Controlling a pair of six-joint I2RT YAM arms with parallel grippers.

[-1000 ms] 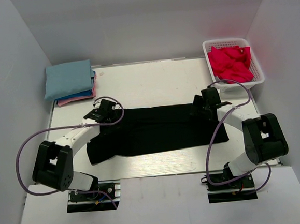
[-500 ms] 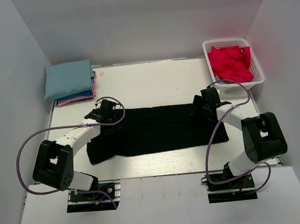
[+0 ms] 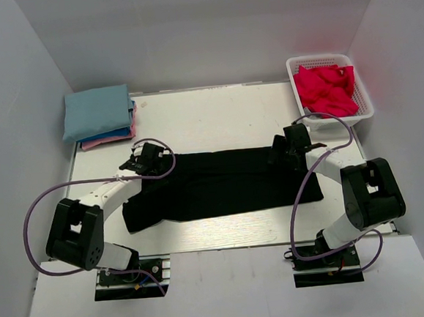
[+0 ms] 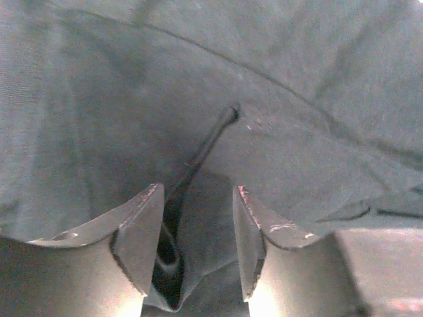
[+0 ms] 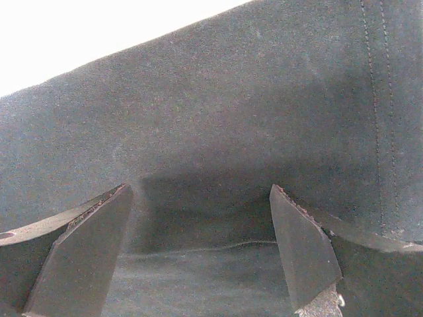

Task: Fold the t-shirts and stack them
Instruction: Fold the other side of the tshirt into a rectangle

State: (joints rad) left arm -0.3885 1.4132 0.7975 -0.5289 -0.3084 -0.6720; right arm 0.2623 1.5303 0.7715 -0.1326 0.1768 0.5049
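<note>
Left gripper (image 4: 195, 198), right gripper (image 5: 198, 198): both at black t-shirt (image 3: 229, 183)

Your left fingers (image 4: 139, 231) stand partly spread, with a raised fold of the shirt between them. Your right fingers (image 5: 297, 244) are spread wide over its far right edge. The shirt lies flat across the table (image 3: 216, 114)

The black t-shirt (image 3: 229, 183) is showing soft matt cloth; the basket (image 3: 339, 118) is gleaming as white plastic, the tabletop (image 3: 209, 118) smooth.

Readable text: none in any view.
Black t-shirt (image 3: 229, 183): plain cloth, no print legible.
Folded stack (image 3: 97, 115): plain colours, no lettering legible.
Basket (image 3: 364, 101): no marking legible.
</note>
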